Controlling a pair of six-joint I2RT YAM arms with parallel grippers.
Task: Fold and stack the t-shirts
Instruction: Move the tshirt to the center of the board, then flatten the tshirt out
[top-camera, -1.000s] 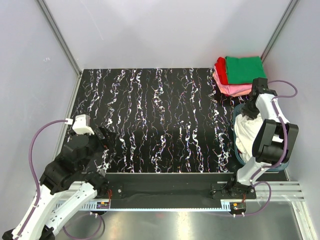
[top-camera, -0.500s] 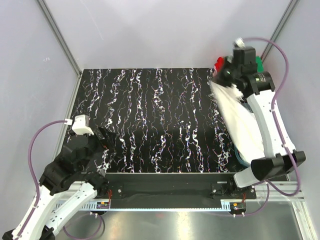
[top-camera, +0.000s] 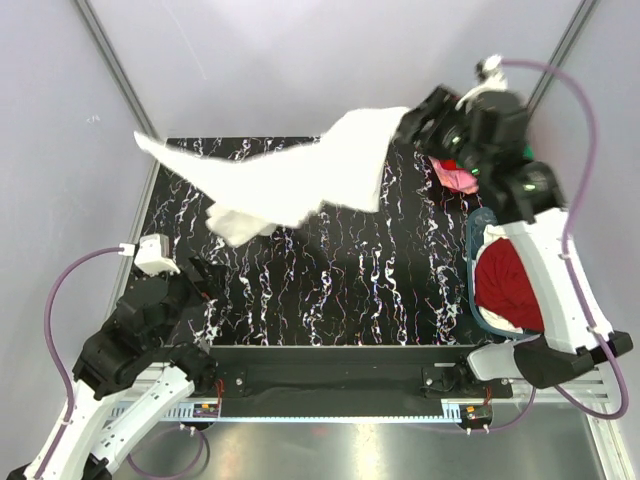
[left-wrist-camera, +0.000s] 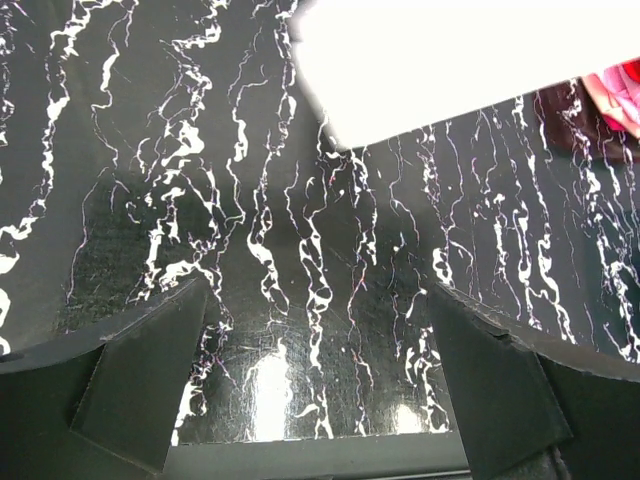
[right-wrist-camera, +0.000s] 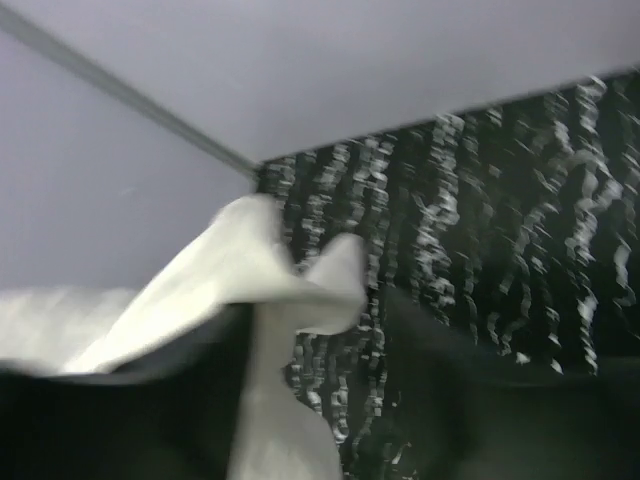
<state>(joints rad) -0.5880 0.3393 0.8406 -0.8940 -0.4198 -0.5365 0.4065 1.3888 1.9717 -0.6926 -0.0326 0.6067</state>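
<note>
Blue-grey tub (top-camera: 469, 260) w/ dark red tee (top-camera: 510, 285) inside, white tee (top-camera: 300, 175) just released by rt fingers (top-camera: 425, 120)

A white t-shirt (top-camera: 300, 175) has just been released by my right pincer (top-camera: 412, 122). It is spread out in the air well to the pincer's left, its far end creased and drooping. A dark red t-shirt (top-camera: 508, 285) lies bunched back toward my base. Just beneath my pincer, a pink t-shirt (top-camera: 460, 180) and a red t-shirt (top-camera: 450, 164) lie stacked, mostly hidden.
</note>
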